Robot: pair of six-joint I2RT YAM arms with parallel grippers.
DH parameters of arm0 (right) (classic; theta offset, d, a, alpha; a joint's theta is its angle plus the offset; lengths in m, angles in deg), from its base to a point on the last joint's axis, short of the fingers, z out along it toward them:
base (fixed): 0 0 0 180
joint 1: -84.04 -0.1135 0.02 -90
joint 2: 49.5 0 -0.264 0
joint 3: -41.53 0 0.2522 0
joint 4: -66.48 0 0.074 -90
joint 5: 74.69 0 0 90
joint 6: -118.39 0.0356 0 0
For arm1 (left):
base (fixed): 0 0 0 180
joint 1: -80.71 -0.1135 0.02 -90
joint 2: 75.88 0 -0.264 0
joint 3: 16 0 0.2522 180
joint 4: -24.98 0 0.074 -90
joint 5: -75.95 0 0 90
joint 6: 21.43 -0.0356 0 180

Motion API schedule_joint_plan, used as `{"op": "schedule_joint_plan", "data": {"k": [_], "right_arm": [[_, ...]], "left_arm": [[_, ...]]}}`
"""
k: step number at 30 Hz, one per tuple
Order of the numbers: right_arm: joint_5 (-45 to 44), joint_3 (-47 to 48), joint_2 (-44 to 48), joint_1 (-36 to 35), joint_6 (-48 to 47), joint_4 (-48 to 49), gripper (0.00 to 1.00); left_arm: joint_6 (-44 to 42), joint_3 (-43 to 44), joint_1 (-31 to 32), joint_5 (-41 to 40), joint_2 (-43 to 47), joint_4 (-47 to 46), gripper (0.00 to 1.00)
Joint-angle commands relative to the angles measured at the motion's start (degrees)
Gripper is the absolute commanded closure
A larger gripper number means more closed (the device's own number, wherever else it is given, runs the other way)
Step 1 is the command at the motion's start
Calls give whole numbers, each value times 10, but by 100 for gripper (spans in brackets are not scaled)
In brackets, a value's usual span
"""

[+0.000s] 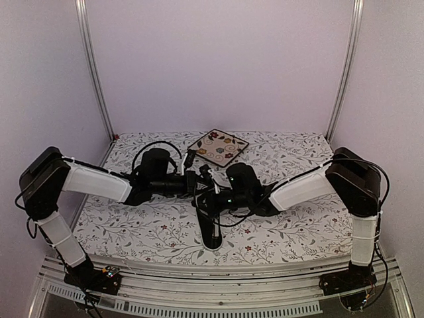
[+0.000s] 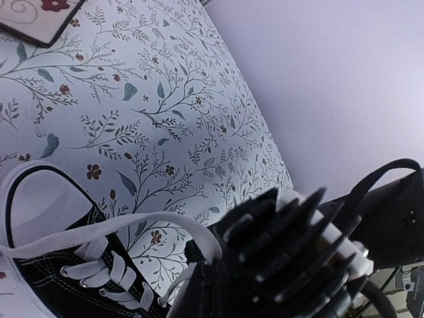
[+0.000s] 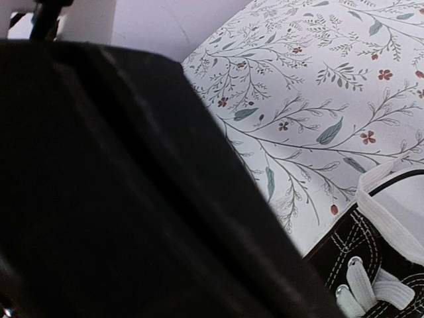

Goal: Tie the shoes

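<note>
A: Entry: small black canvas sneaker (image 1: 211,228) with white rubber toe cap, lying mid-way across the floral-covered desk (image 1: 298,225), under both arms. Condition?

B: Untied. One white lace (image 2: 132,222) arcs up into the left hand (image 2: 202,281), which looks pinched together on it. Right hand (image 1: 213,195): closed, with a white lace in it; its own camera is blocked.

A: Hazards?

B: The shoe is light and unpinned, so a hard pull may drag or tip it. The thin lace may slip out. The arms are crowded, so a swing risks a knock.

Pale lilac walls (image 1: 218,59); metal corner posts (image 1: 95,66); floral-print tabletop (image 1: 298,228); slotted rail (image 1: 218,309) along near edge.
</note>
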Motion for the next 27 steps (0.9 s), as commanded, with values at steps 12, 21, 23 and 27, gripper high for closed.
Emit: {"op": "schedule_joint_plan", "data": {"k": [12, 21, 23, 27], "right_arm": [[79, -16, -8, 12, 75, 27, 98], [118, -19, -8, 34, 81, 26, 98], [124, -22, -8, 38, 82, 25, 98], [136, -24, -12, 46, 85, 25, 98]], "left_arm": [[-133, -15, -18, -24, 87, 176, 22], [-171, -104, -27, -52, 183, 182, 3], [-176, -155, -27, -55, 206, 132, 5], [-179, -235, -21, -42, 226, 6, 16]]}}
